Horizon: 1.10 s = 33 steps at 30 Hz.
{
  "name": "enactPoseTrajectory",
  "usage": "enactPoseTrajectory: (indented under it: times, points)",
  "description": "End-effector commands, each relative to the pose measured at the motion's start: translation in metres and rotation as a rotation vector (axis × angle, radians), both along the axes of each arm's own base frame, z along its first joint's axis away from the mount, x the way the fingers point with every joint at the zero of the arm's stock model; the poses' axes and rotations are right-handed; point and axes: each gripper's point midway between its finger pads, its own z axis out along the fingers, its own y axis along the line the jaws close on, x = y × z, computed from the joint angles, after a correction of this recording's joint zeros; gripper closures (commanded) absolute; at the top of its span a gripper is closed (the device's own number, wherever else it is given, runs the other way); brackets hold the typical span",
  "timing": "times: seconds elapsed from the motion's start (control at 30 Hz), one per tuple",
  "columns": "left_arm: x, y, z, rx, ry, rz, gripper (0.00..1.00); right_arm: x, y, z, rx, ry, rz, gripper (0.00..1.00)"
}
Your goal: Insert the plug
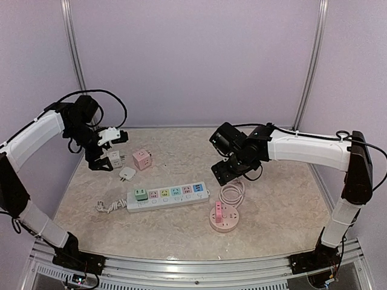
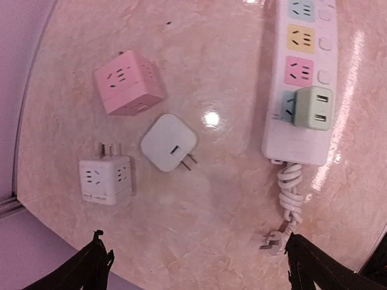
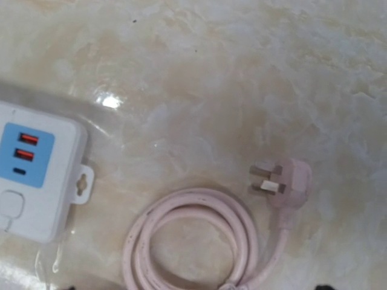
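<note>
I think the job has hardly begun. No plug is in either of my hands yet.

My left hand (image 1: 100, 162) hangs above the bench (image 1: 272, 205), over the small blocks. Its fingers (image 2: 91, 266) are spread wide and there is nothing between them. Under it sit a pink cube (image 2: 128, 83), a white cube (image 2: 106, 179) and a flat white plug (image 2: 169, 142). They are near each other but not touching.

My right hand (image 1: 225, 172) hangs over the pink plug (image 3: 284, 181). I only see tiny dark bits of its fingers, but it is open. It does not look like it holds anything.

The pink plug lies flat on the bench with its pins pointing at the power strip (image 1: 169, 196). It is well apart from the strip. Its pink cord (image 3: 193, 241) curls in a loop beside it and seems to go to the round pink socket (image 1: 224, 217).

One green block (image 2: 314, 107) is already stuck in the end hole of the strip. The other coloured holes are free.

I am not sure which plug is meant. I guess one of those under my left hand. What is left: go down, grab it, lift it, line up the pins with a free hole, and push it in.
</note>
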Motion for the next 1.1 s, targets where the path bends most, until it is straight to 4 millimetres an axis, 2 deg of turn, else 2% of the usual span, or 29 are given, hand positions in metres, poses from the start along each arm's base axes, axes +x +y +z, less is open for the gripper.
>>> enactPoseTrajectory:
  times: [0.0, 0.07, 0.13, 0.17, 0.27, 0.37, 0.53, 0.73, 0.9, 1.07]
  points:
    - [0.084, 0.042, 0.033, -0.02, -0.19, 0.284, 0.01, 0.0, 0.001, 0.008, -0.018, -0.021, 0.009, 0.16]
    - [0.118, 0.061, 0.043, -0.034, -0.227, 0.422, 0.01, 0.001, 0.001, 0.008, -0.026, -0.023, 0.011, 0.16]
    - [0.14, 0.071, 0.027, -0.016, -0.158, 0.472, 0.01, 0.001, 0.001, 0.007, -0.033, -0.024, 0.012, 0.15]
    - [0.144, 0.073, 0.024, 0.003, -0.124, 0.467, 0.01, 0.0, 0.001, 0.007, -0.037, -0.023, 0.016, 0.15]
    - [0.151, 0.078, -0.013, 0.118, 0.021, 0.422, 0.01, -0.001, 0.0, 0.004, -0.051, -0.019, 0.019, 0.14]
    - [0.164, 0.086, -0.046, 0.204, 0.064, 0.416, 0.01, -0.001, 0.0, 0.001, -0.059, -0.017, 0.021, 0.14]
    - [0.185, 0.092, -0.072, 0.247, 0.063, 0.42, 0.01, -0.002, 0.001, -0.004, -0.068, -0.008, 0.033, 0.13]
    - [0.186, 0.087, -0.107, 0.259, 0.126, 0.373, 0.01, -0.003, 0.002, -0.012, -0.077, 0.009, 0.039, 0.13]
    - [0.169, 0.079, -0.134, 0.269, 0.223, 0.305, 0.05, -0.005, 0.002, -0.013, -0.078, 0.013, 0.041, 0.12]
    - [0.152, 0.069, -0.138, 0.245, 0.246, 0.208, 0.08, -0.005, 0.003, -0.015, -0.076, 0.017, 0.043, 0.12]
